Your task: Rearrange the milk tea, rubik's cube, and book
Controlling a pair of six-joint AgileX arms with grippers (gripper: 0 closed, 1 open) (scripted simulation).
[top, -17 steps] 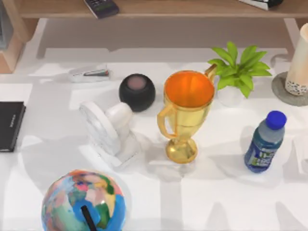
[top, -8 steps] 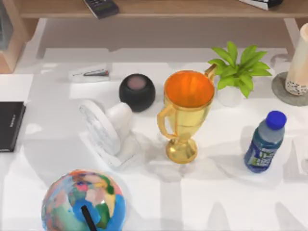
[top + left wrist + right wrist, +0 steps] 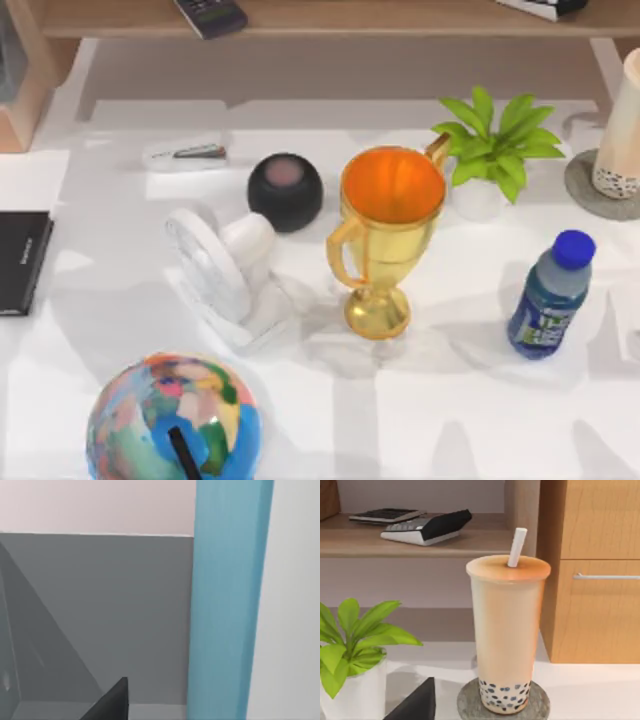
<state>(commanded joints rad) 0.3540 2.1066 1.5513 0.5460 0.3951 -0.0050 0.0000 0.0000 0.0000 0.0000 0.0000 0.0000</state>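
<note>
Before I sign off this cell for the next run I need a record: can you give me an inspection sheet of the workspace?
Surface: white table, crowded.
Job's things: milk tea upright on a grey coaster at the table's right edge; flat black book at the table's left edge.
Clutter: gold trophy, blue-capped bottle, potted plant, black speaker, white fan, globe, stapler.
Grippers: a dark fingertip at the frame edge of each wrist view; state cannot be told.
Cables: nothing seen.
Surroundings: wooden shelf carrying a calculator, wooden drawer unit.
</note>
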